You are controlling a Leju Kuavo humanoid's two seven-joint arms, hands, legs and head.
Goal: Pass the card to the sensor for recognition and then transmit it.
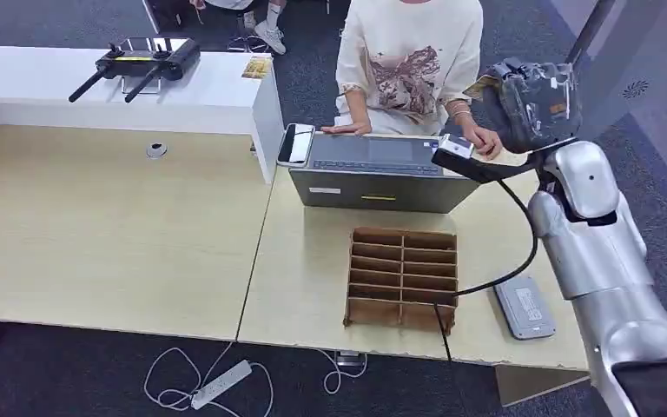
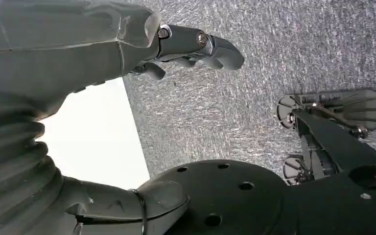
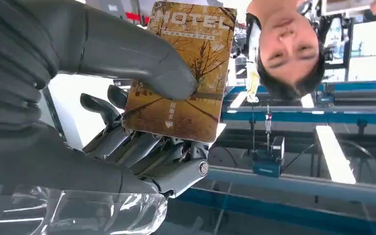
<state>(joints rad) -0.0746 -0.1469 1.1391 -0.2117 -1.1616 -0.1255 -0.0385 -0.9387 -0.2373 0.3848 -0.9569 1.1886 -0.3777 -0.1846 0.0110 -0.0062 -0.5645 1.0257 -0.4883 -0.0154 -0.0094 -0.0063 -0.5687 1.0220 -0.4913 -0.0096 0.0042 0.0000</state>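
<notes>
My right hand [image 3: 127,127] pinches the card [image 3: 183,73] under the thumb; left hand [image 2: 127,54] empty, fingers loosely apart; keep card flat, lower onto sensor [image 1: 457,146], then hand to the person [image 1: 412,61].

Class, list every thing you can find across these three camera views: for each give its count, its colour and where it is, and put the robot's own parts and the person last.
Cards: two, golden-brown, one with HOTEL printed, held in the right hand, one on the white counter's edge.
Laptop: one, grey, open, far side of the desk, in front of the person.
Cardboard organiser: one, brown, slotted, near edge of the desk.
Grey pad: one, desk, right of the organiser.
Phone: one, white-edged, left of the laptop.
Controller: one, black, on the white counter.
Power strip: one, white, on the floor.
Person: one, cream shirt, seated behind the desk.
Right hand: grey, raised, pinching the card.
Left hand: grey, hanging over carpet, holding nothing.
Wrist camera: one, black with a white face, on a bracket on the right arm.
</notes>
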